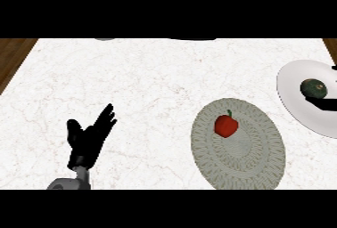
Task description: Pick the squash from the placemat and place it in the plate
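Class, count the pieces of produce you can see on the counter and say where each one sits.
2. A red pepper lies on the round placemat; a dark green squash lies on the white plate at the right edge. Nothing seems to be hiding more.

Bright even light, faint soft shadows, no glare on pale counter [151,84]

Dark green squash [314,88] lies on the white plate [293,95].

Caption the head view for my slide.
Squash on plate; red pepper on placemat; left hand open.
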